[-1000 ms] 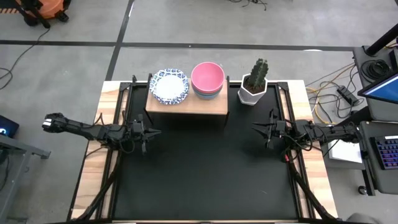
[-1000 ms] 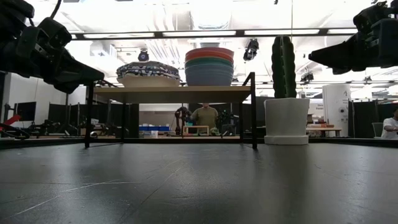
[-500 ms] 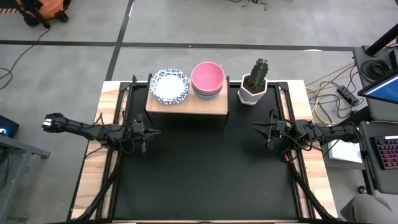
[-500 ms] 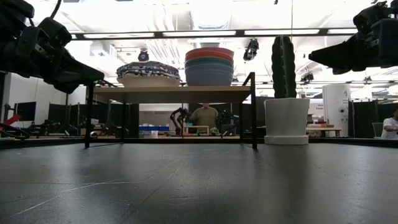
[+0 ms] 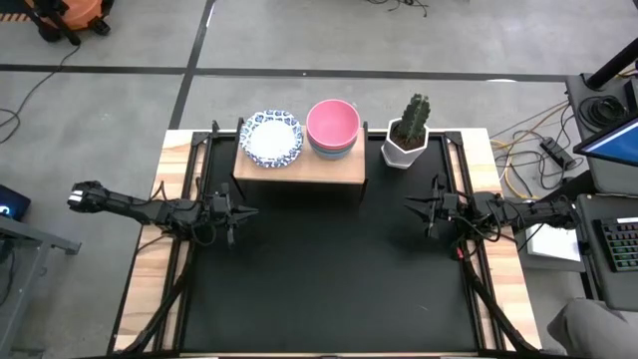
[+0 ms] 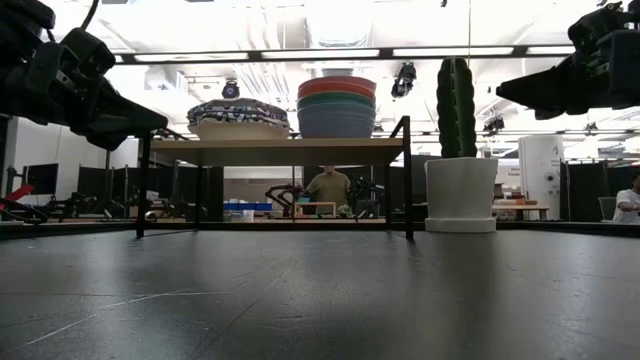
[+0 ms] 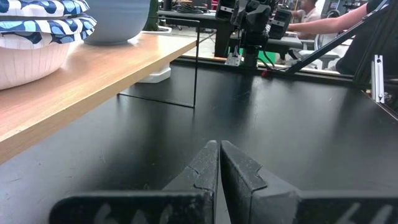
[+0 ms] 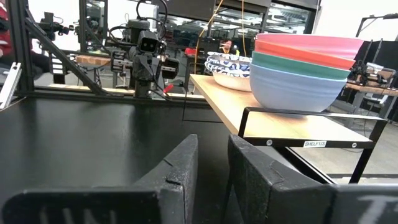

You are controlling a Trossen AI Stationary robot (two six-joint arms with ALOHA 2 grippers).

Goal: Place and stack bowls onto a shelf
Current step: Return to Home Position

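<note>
Nothing has moved: patterned bowls [image 5: 271,138] and plain bowls [image 5: 332,127] sit stacked on the shelf [image 5: 299,172], my left claw [image 5: 249,211] together, right claw [image 5: 410,205] slightly apart, both empty, so I judge the job done.

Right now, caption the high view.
Patterned bowls, plain bowls stacked on the shelf; left gripper, right gripper empty either side.

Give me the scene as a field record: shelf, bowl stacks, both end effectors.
shelf: light wood, at back of table, beside cactus pot
patterned bowls: stacked on shelf, left-arm end
plain bowls: stacked on shelf, right-arm end; pink on top, blue at bottom
left end effector: empty, shut, above table's left side, clear of shelf
right end effector: empty, fingers slightly apart, above table's right side
bowls off shelf: none in view
</note>
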